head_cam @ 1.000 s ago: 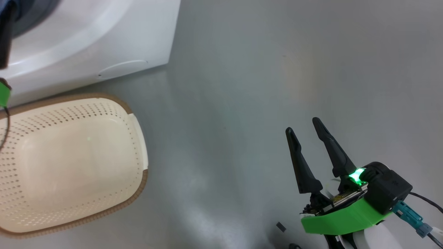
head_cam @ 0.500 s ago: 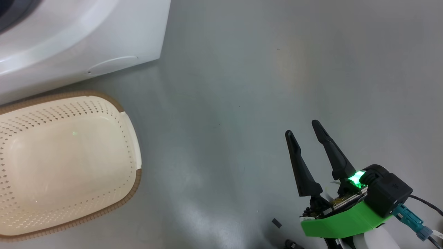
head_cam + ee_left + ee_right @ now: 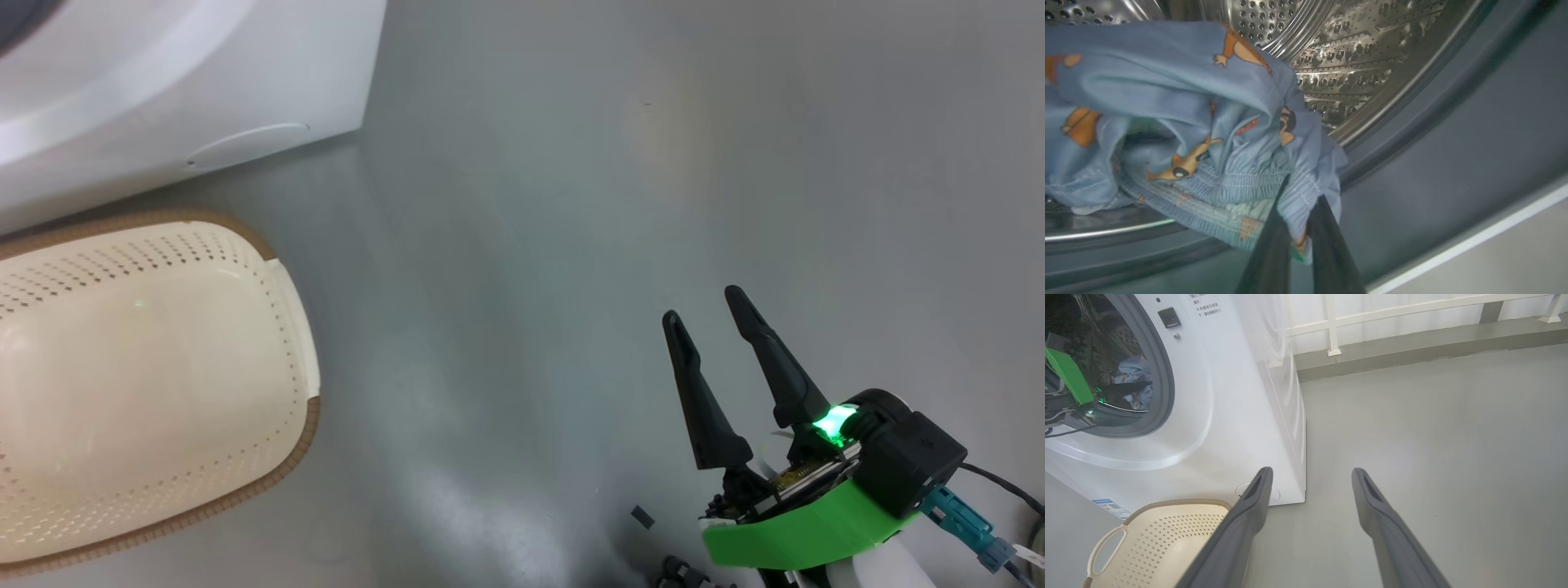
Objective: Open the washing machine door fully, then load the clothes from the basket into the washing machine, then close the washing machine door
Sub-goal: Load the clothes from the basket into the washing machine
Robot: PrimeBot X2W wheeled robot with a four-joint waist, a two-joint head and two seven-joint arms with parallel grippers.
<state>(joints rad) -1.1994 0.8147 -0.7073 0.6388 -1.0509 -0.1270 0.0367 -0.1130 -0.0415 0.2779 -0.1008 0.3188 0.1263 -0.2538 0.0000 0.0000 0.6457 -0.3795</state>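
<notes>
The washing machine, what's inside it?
Blue cartoon-print clothes lie in its steel drum, the left gripper pinching a fold. Anything under the clothes is covered.

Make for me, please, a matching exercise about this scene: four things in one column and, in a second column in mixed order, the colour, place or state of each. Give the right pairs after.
1. basket
2. clothes
3. left claw
4. right claw

A. open, over the grey floor
B. light blue, at the mouth of the steel drum
C. shut on fabric
D. cream-white, on the floor beside the washing machine

Pairs: 1-D, 2-B, 3-C, 4-A.
</notes>
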